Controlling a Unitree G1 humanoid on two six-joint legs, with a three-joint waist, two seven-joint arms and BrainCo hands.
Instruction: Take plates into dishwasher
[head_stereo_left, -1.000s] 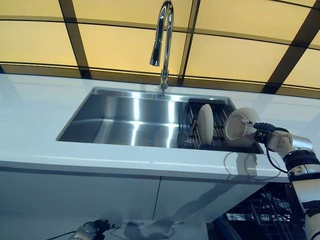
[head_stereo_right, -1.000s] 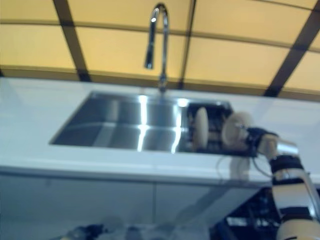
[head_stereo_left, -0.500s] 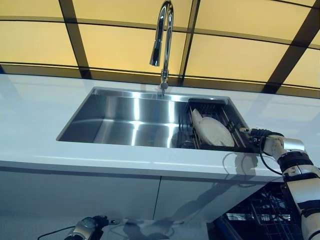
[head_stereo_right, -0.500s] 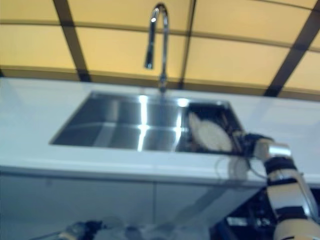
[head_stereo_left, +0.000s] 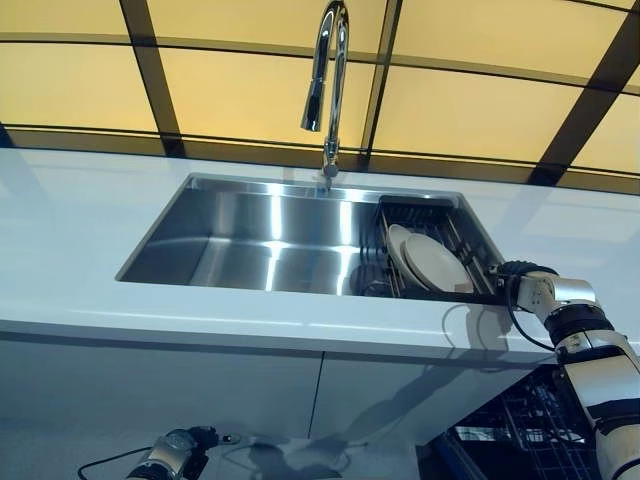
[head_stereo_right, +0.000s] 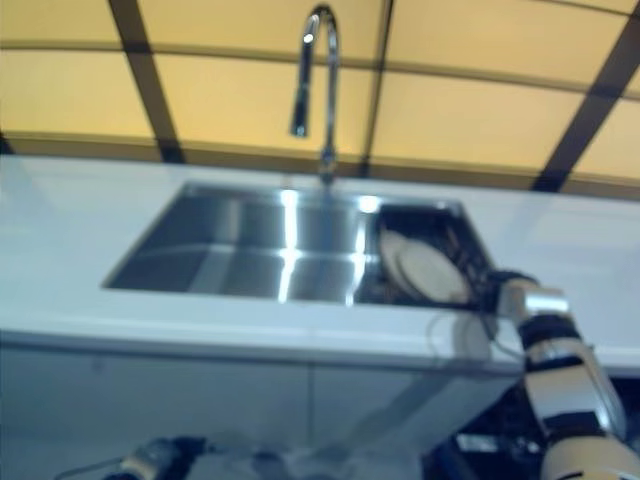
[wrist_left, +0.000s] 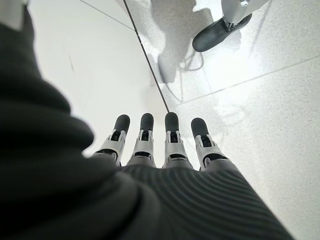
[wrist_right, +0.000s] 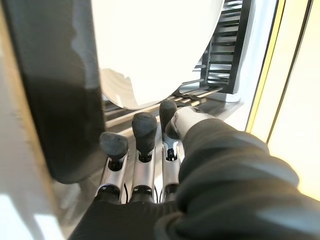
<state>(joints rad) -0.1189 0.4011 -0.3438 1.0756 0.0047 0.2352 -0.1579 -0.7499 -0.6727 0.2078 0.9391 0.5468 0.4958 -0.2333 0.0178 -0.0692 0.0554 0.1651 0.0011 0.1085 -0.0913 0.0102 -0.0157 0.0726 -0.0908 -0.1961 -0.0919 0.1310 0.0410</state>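
Two pale plates (head_stereo_left: 432, 262) are seen leaning back against each other in the dark wire rack (head_stereo_left: 470, 250) that sits in the right end of the steel sink (head_stereo_left: 250, 245), below the curved tap (head_stereo_left: 325, 70). The right hand (head_stereo_left: 515, 283) is held at the sink's right edge, just beside the rack, with its fingers (wrist_right: 145, 131) curled nearly shut below the rim of the nearer plate and nothing gripped in them. The left hand (wrist_left: 160, 150) is hung low by the floor (wrist_left: 260, 100), its fingers stretched out straight and empty.
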